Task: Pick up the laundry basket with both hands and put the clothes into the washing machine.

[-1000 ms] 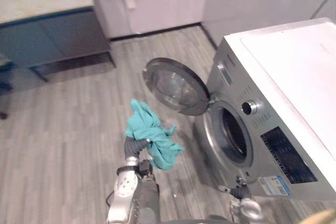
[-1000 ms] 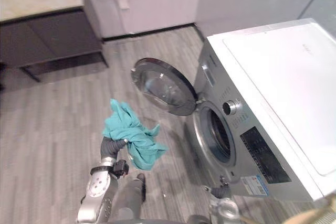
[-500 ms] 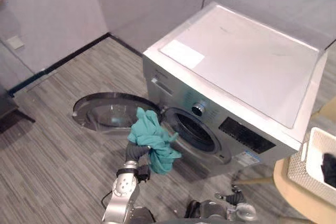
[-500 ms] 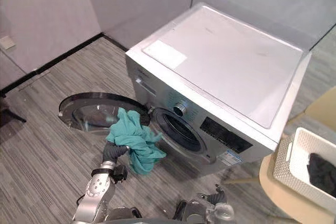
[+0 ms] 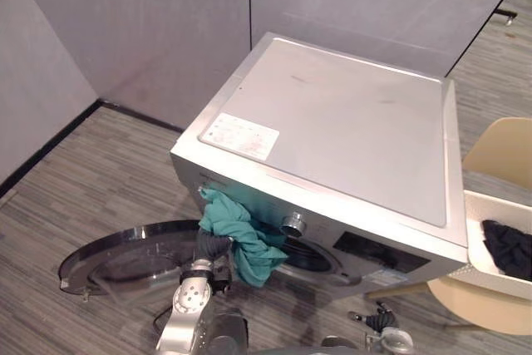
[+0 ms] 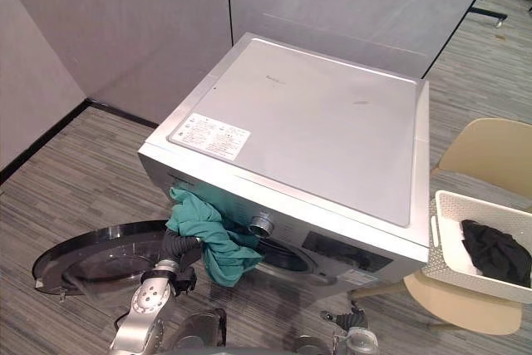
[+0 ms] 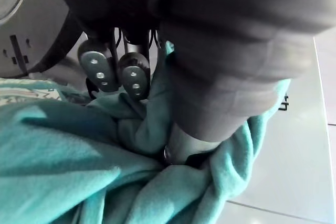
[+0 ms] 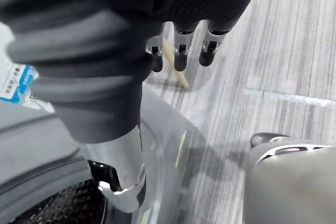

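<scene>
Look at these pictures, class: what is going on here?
The robot's left hand is shut on a bunched teal cloth, held up by the drum opening of the washing machine; the round door lies swung open. The right hand hangs low before the machine, fingers relaxed, holding nothing. A white laundry basket with a dark garment inside sits on a beige chair to the robot's right.

You see the right hand with fingers straight, holding nothing, over the grey striped plank floor. Near it is the silver washing machine front with its dark drum opening.
</scene>
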Controlling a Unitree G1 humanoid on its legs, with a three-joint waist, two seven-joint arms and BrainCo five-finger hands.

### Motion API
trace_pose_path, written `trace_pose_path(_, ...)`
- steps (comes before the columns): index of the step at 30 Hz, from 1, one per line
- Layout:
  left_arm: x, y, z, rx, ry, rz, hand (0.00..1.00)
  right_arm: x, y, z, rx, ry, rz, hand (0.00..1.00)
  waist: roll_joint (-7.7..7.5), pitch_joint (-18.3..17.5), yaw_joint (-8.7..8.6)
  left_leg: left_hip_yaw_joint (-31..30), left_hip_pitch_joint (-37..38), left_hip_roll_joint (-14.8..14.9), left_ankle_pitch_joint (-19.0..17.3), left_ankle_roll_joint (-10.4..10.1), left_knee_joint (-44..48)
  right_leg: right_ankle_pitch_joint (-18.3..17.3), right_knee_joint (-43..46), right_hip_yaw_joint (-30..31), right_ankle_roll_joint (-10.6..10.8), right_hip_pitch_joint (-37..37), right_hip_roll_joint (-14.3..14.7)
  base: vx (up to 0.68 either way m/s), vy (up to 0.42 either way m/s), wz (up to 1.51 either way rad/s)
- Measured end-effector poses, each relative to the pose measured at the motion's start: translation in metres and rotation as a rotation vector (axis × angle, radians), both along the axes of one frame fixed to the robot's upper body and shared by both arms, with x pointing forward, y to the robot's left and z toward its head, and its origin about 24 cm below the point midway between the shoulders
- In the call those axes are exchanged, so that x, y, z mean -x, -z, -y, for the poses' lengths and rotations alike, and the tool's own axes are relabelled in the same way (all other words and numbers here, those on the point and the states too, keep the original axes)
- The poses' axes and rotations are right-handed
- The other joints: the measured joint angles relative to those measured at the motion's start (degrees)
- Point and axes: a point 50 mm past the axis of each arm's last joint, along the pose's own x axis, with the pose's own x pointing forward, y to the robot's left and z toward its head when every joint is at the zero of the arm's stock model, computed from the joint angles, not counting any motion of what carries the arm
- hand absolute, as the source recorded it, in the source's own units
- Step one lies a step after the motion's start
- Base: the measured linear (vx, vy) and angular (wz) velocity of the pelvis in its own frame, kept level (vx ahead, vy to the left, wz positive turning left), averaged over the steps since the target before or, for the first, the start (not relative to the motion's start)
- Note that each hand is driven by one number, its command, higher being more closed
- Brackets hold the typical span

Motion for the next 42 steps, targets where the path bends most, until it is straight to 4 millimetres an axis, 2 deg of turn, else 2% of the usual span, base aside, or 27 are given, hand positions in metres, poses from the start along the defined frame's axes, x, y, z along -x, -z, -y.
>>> trace_pose_path(2,0.005,0.003,0.001,0.011,-0.006,-0.017,1.0,0.001,0.0,0.001,0.003,0.005,0.001,0.0,1.25,0.8,-0.05,0.9,0.9,0.6,-1.9,0.6,1.5,-0.5,3.3,0.8,0.4,-0.3,0.1,-0.04,0.041,-0.1)
trace_pose_path(4,0.008,0.004,0.002,0.018,-0.01,-0.02,1.0,0.0,-0.002,0.003,0.004,0.017,0.014,0.0,1.51,1.6,0.07,1.5,-0.2,1.0,-4.1,0.9,4.9,-3.2,8.1,1.1,1.2,-2.0,-0.6,-0.12,-0.006,-0.14)
trace_pose_path(7,0.003,-0.004,0.003,0.023,-0.011,0.016,1.0,-0.01,-0.007,0.002,0.004,0.015,0.061,0.0,1.24,2.8,0.03,2.9,-7.3,2.9,-9.6,0.4,16.2,-11.4,18.6,3.4,3.0,-9.8,-1.3,-0.22,-0.042,-0.42)
trace_pose_path(9,-0.001,-0.009,0.005,0.036,-0.011,0.038,1.0,-0.017,-0.011,0.003,0.006,0.026,0.097,0.0,1.53,4.0,-0.14,3.3,-10.8,4.5,-11.3,0.4,20.7,-13.4,23.5,4.7,2.9,-13.9,-0.6,-0.18,-0.038,-0.36)
trace_pose_path(13,-0.018,-0.026,0.011,0.056,-0.04,0.118,1.0,-0.042,-0.025,-0.003,0.017,0.024,0.201,0.0,-0.39,6.8,-0.18,4.9,-20.2,8.4,-14.1,0.4,30.5,-17.3,36.2,8.9,1.9,-26.6,0.6,-0.15,-0.047,-0.43)
trace_pose_path(17,-0.036,-0.045,0.022,0.104,-0.066,0.198,1.0,-0.062,-0.038,-0.005,0.03,0.027,0.287,0.0,-0.62,8.6,-0.09,5.2,-29.2,10.3,-16.0,1.2,38.4,-19.1,45.0,10.8,2.0,-36.8,1.3,-0.1,-0.013,-0.28)
trace_pose_path(21,-0.062,-0.078,0.033,0.172,-0.09,0.322,1.0,-0.093,-0.062,-0.014,0.023,0.032,0.427,0.0,-0.77,10.2,-0.13,4.5,-40.4,11.7,-17.9,1.7,47.0,-21.2,54.8,12.4,2.2,-49.1,1.4,-0.09,-0.016,-0.18)
trace_pose_path(23,-0.075,-0.102,0.042,0.21,-0.089,0.402,1.0,-0.106,-0.075,-0.016,0.02,0.051,0.499,0.0,-0.94,10.7,-0.24,3.4,-47.4,12.1,-18.8,2.0,52.1,-22.5,60.3,13.0,2.6,-55.9,1.4,-0.1,-0.055,-0.07)
trace_pose_path(28,-0.092,-0.14,0.057,0.233,-0.068,0.528,1.0,-0.122,-0.1,-0.011,0.037,0.095,0.628,0.0,-1.19,11.0,-0.82,1.7,-58.6,12.6,-20.1,2.5,60.2,-24.5,69.0,14.0,3.0,-66.8,1.5,-0.09,-0.061,-0.03)
trace_pose_path(30,-0.098,-0.157,0.066,0.241,-0.049,0.581,1.0,-0.132,-0.114,-0.01,0.041,0.11,0.702,0.0,-1.28,11.0,-1.73,1.2,-63.5,12.6,-20.3,2.8,63.8,-25.3,73.2,15.1,3.4,-71.8,1.6,-0.08,-0.075,0.0)
trace_pose_path(33,-0.105,-0.18,0.076,0.246,-0.018,0.651,1.0,-0.137,-0.125,-0.009,0.047,0.114,0.758,0.0,-1.37,11.0,-1.88,0.4,-68.0,12.6,-20.5,2.5,66.6,-25.7,76.6,15.5,3.3,-76.3,1.7,-0.07,-0.081,0.0)
trace_pose_path(35,-0.119,-0.2,0.083,0.219,0.001,0.699,1.0,-0.144,-0.137,-0.01,0.047,0.11,0.82,0.0,-1.64,10.9,-2.59,-0.8,-72.2,12.7,-20.4,2.5,69.1,-25.9,79.3,15.6,3.2,-80.0,2.3,-0.06,-0.097,-0.02)
trace_pose_path(38,-0.135,-0.225,0.078,0.134,-0.003,0.762,1.0,-0.149,-0.148,-0.013,0.035,0.113,0.884,0.0,-2.1,10.8,-4.26,-1.3,-75.7,12.8,-20.4,2.5,71.5,-26.1,81.9,16.0,3.3,-83.5,2.6,-0.01,-0.062,-0.04)
trace_pose_path(41,-0.15,-0.257,0.072,0.045,-0.04,0.837,1.0,-0.151,-0.155,-0.014,0.032,0.114,0.929,0.0,-2.59,10.9,-4.92,-1.8,-78.3,13.3,-20.2,2.8,73.1,-26.2,83.4,16.1,3.4,-85.6,3.0,0.01,-0.036,-0.1)
trace_pose_path(42,-0.159,-0.277,0.068,-0.034,-0.061,0.878,1.0,-0.151,-0.155,-0.015,0.029,0.114,0.934,0.0,-3.25,10.8,-5.05,-2.5,-79.3,13.6,-20.2,2.8,74.1,-26.2,84.0,15.9,3.4,-86.5,3.5,0.01,-0.026,-0.1)
